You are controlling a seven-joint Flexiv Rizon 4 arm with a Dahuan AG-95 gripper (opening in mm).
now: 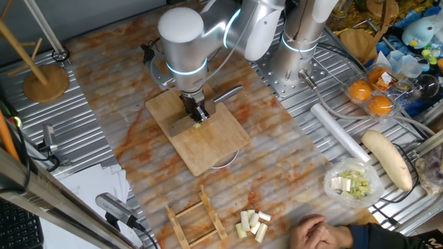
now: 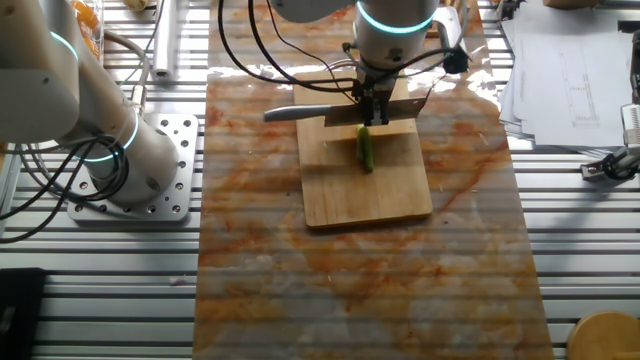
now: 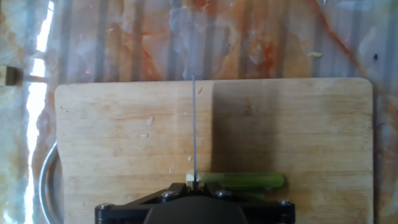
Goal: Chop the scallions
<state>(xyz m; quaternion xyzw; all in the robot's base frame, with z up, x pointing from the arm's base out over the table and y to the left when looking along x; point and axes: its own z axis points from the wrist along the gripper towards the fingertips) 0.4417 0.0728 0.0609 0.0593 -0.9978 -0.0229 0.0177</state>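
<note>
I'm holding the arm [image 1: 208, 34] bent steeply down over the cutting board [image 1: 201, 135]. My gripper [image 2: 376, 108] is clamping the knife [image 2: 335, 113], blade edge-on directly below it, standing at the pale end of the scallions [image 3: 239, 180] lying crosswise just beneath.

Bare cutting board [image 2: 372, 195] beyond the scallion [image 2: 365, 149], knife [image 2: 340, 112] overhead
</note>
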